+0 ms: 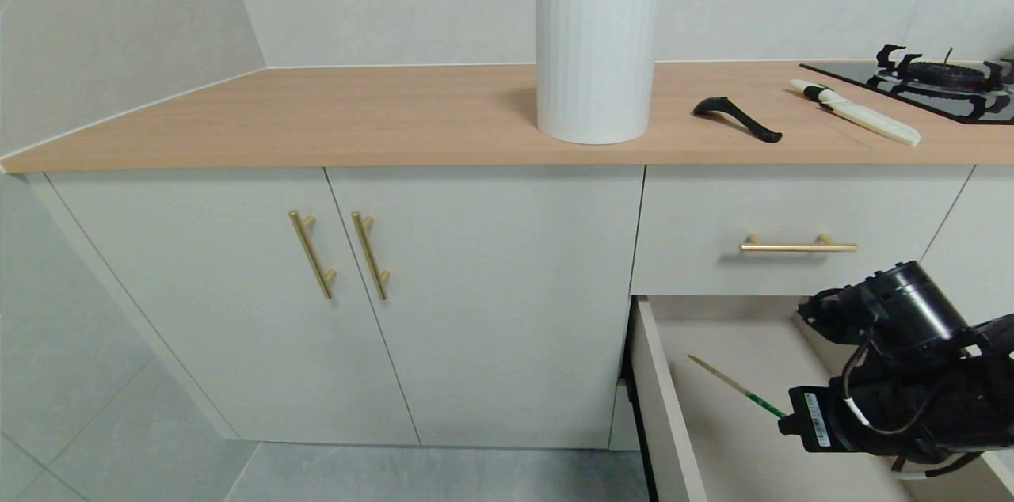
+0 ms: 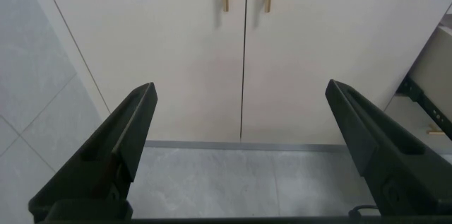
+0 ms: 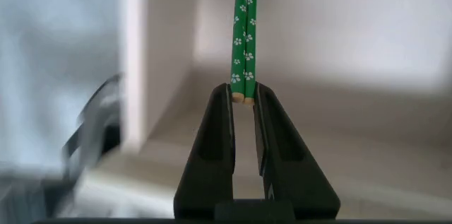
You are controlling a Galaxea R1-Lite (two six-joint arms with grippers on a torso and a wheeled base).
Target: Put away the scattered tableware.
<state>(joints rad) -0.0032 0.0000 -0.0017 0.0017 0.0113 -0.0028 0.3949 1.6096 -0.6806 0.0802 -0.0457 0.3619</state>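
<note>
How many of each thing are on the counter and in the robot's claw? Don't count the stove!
White ribbed container: 1
Black utensil: 1
White knife: 1
Green chopsticks, held in the right gripper: 2
Total: 5

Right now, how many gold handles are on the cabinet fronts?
4: left-door handle, right-door handle, both upright; two drawer handles, level, above and below the open drawer, whose own may be hidden.
</note>
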